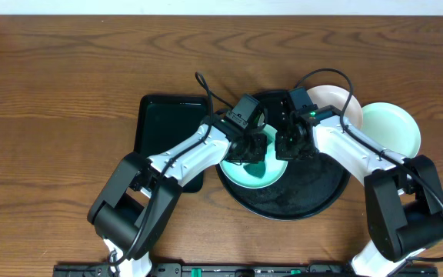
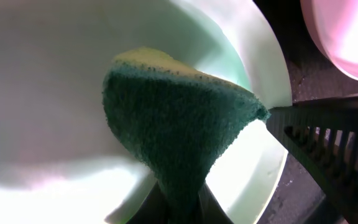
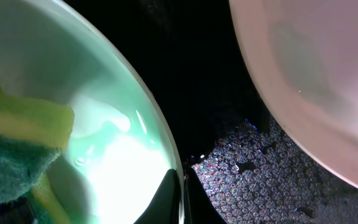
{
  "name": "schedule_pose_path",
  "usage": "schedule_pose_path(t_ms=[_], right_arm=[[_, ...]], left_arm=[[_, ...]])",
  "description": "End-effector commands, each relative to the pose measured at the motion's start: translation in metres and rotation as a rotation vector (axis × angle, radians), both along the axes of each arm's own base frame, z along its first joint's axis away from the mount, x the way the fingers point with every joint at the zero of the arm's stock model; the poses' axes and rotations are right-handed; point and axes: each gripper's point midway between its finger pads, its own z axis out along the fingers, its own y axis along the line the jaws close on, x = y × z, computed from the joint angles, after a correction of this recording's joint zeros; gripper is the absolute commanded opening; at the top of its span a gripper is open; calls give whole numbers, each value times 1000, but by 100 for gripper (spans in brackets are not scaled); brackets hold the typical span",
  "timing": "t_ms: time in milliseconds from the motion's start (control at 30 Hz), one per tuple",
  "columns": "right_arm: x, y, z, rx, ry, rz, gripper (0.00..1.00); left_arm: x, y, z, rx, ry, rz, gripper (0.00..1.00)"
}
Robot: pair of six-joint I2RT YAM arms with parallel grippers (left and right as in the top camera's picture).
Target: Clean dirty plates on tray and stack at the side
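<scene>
On the round black tray (image 1: pixel 306 201) lies a mint plate (image 1: pixel 261 175). My left gripper (image 1: pixel 250 146) hangs over it, shut on a green and yellow sponge (image 2: pixel 179 118) that presses into the plate's bowl (image 2: pixel 42 93). My right gripper (image 1: pixel 291 145) is shut on the right rim of this mint plate (image 3: pixel 110 162), one finger inside and one outside (image 3: pixel 182 190). A white plate (image 1: pixel 335 101) rests on the tray's upper right edge. A second mint plate (image 1: pixel 392 128) sits on the table to the right of the tray.
A smaller black rectangular tray (image 1: pixel 166 123) lies left of the round one, partly under my left arm. The round tray's surface (image 3: pixel 253 180) is wet and speckled. The white plate (image 3: pixel 316 74) is close to the right gripper's far side.
</scene>
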Motion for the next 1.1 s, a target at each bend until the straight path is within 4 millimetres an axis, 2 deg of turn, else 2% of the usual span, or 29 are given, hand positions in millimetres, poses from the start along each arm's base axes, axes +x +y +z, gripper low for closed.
schedule_pose_path(t_ms=[0,267,500,600,800,1067], right_arm=[[-5,5,-3,6,14,14,1],[-5,5,-3,6,14,14,1],[-5,5,-3,6,15,14,1],[-5,5,-3,6,14,14,1],[-5,5,-3,6,15,14,1],[-5,5,-3,6,15,14,1]], left_arm=[[3,7,-7,39,-14,13,8],[3,13,-22,86,-3,20,8],[7,15,-19,86,-17,24,8],[14,20,-10,76,-45,21,8],[34,41,13,64,-92,90,8],[33,60,63,36,-159,103,8]])
